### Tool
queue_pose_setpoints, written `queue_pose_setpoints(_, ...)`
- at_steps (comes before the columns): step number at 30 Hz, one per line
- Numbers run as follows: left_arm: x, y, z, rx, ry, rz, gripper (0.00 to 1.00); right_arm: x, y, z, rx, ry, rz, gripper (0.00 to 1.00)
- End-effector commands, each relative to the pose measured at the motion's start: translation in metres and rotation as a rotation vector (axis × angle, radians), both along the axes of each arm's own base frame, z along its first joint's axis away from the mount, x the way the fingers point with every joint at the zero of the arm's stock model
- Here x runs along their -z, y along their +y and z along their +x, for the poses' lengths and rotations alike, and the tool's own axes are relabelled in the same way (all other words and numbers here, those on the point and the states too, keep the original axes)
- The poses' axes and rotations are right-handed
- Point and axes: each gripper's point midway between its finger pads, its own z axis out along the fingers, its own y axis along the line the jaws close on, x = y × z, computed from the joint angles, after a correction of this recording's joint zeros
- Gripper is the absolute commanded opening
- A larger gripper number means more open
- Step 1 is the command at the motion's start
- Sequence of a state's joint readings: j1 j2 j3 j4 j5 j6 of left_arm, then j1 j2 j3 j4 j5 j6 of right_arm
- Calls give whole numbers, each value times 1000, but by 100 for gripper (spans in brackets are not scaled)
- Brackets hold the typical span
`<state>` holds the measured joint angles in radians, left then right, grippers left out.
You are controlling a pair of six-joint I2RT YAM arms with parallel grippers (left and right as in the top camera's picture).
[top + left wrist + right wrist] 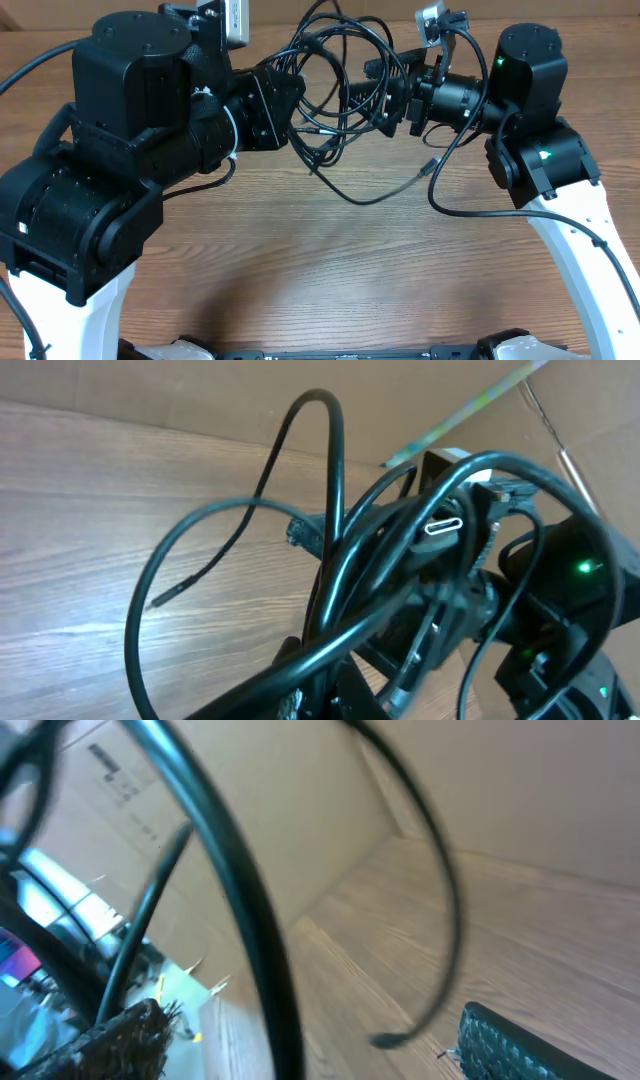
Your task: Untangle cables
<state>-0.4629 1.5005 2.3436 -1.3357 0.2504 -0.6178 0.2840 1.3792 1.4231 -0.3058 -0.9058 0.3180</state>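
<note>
Above the wooden surface point(300, 270), nearer than the cables point(335, 95), one loose strand point(350, 197) curves and ends in a small plug point(428, 167). The cables bunch in a tangle. At its left, the left pincer point(292, 108) is clamped on them. At its right, the right pincer point(392, 105) stands apart, a cord crossing between its fingers.

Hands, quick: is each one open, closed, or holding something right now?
Left hand: closed on the tangled thin black cables.
Right hand: open, gripping nothing.
</note>
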Motion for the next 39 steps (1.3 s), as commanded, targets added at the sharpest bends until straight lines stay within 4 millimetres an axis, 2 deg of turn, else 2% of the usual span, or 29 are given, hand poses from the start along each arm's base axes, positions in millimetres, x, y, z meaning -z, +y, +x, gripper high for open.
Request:
queue_pose_setpoints(1, -6, 10, 3, -19, -72, 58, 4, -13, 7, -25, -115, -23, 31, 93)
queue_pose_setpoints(5, -5, 15, 14, -57, -95, 93, 4, -15, 12, -36, -173, -24, 40, 89)
queue_pose_setpoints(10, -2, 36, 32, -179, -137, 190, 4, -15, 19, -44, -212, -26, 44, 88)
queue_pose_setpoints(13, -2, 33, 32, -165, -141, 189, 4, -15, 19, -43, -207, -33, 42, 88)
queue_pose_setpoints(18, -7, 43, 37, -213, -175, 225, 4, -12, 15, -28, -120, -27, 24, 88)
queue_pose_setpoints(25, -4, 42, 40, -196, -186, 254, 4, -15, 18, -31, -138, -46, 32, 85)
queue_pose_setpoints(30, 0, 30, 42, -148, -169, 235, 4, -17, 24, -36, -156, -59, 36, 84)
queue_pose_setpoints(32, 1, 19, 42, -97, -164, 206, 4, -18, 25, -36, -158, -62, 37, 78)
queue_pose_setpoints(38, -10, -5, 37, 0, -160, 86, 4, -18, 25, -36, -158, -64, 38, 77)
queue_pose_setpoints(39, -13, -7, 37, 5, -162, 68, 4, -18, 25, -35, -158, -63, 37, 72)
